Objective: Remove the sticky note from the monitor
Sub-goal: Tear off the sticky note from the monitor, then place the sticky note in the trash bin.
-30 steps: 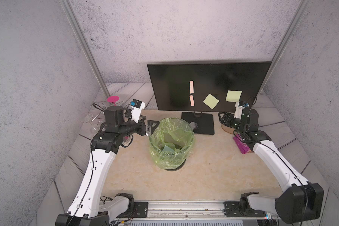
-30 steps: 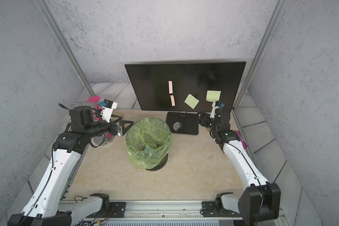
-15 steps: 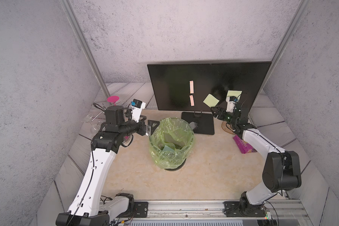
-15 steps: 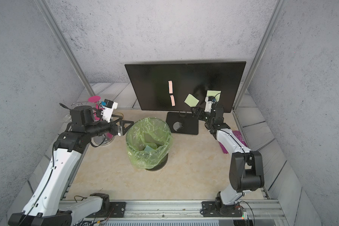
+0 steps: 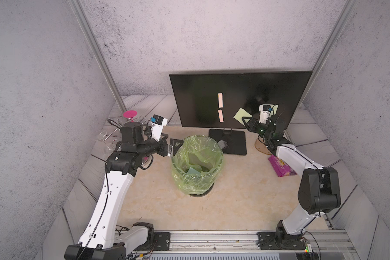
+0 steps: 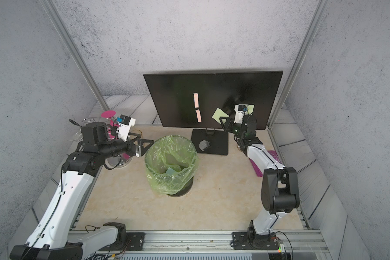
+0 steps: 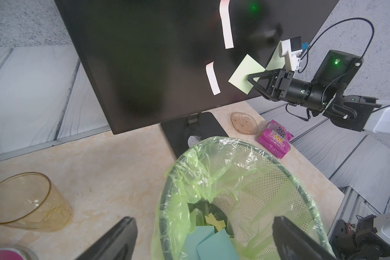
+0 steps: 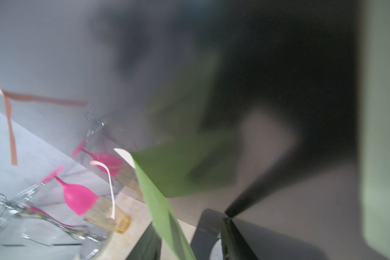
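Observation:
The monitor (image 5: 200, 96) stands at the back with two pink strips and two pale green notes stuck on it. The lower green sticky note (image 5: 239, 113) (image 7: 245, 72) (image 8: 162, 202) is tilted, one edge peeling off the screen. My right gripper (image 5: 244, 119) (image 6: 222, 119) (image 7: 253, 82) (image 8: 189, 244) straddles that free edge, jaws narrowed, with a gap still showing beside the paper. The other green note (image 5: 274, 107) is mostly hidden behind the right wrist. My left gripper (image 5: 175, 146) (image 7: 203, 243) is open and empty above the bin's rim.
A mesh bin (image 5: 196, 182) with a green liner holds discarded notes, in front of the monitor's base plate (image 5: 232, 144). A pink packet (image 5: 280, 167) and brown dish (image 7: 243, 122) lie on the right. An amber cup (image 7: 27, 202) and wine glasses (image 5: 113, 128) lie on the left.
My right arm has reached forward and up to the screen, and its jaws have narrowed around the lower green note's edge. The left arm has not moved.

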Robot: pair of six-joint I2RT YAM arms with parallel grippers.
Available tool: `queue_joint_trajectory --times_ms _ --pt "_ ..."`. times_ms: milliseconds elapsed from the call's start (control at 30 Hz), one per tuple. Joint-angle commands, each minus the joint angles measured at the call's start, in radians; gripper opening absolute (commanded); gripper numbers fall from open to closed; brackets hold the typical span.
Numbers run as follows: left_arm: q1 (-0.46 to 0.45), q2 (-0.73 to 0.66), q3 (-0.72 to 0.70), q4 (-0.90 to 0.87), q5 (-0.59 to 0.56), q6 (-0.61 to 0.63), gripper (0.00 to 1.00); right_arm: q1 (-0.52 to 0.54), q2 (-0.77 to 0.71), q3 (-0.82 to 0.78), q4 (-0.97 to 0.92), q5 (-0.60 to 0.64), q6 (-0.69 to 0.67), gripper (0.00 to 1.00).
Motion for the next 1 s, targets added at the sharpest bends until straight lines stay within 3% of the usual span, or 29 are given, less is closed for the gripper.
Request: queue_joint_trajectory --times_ms 0,100,233,733,967 --pt "0.007 -0.002 -0.006 0.007 0.014 0.011 1.00 0.003 0.009 0.028 0.031 -0.025 -0.003 0.33" --pt "0.008 -0.001 -0.006 0.007 0.014 0.010 1.00 0.005 -0.002 0.024 0.034 -0.036 -0.007 0.14" --pt "0.007 0.003 -0.006 0.007 0.016 0.009 1.00 0.015 -0.031 0.009 0.032 -0.041 -0.021 0.00" --pt "0.007 0.012 -0.001 0.010 0.018 0.003 1.00 0.152 -0.319 -0.097 -0.116 -0.075 -0.176 0.00" --pt "0.007 0.013 0.000 0.020 0.018 -0.010 1.00 0.315 -0.428 -0.069 -0.366 -0.140 -0.336 0.00"
